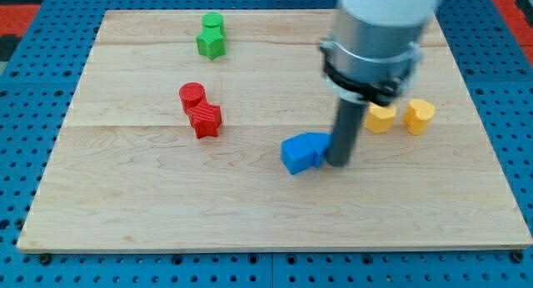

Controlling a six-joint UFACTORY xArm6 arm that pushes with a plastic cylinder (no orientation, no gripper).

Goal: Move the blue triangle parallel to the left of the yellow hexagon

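My tip is the lower end of a straight dark rod; this end effector has no jaws, so it neither parts nor clamps on anything. It stands on the bench a little to the view's right of centre, pressed against the right-hand side of the blue blocks. The blue block nearest the view's left looks cube-like; a second blue block, touching it on the right and slightly higher in the view, is partly hidden by the rod, and I cannot tell which of the two is the triangle. To the view's right of the rod and a little above tip level lie two yellow blocks, just beside each other but apart: the nearer yellow hexagon and a yellow heart-like block. Well to the view's left sit a red cylinder touching a red star-like block. Near the view's top, a green cylinder touches a green star-like block.
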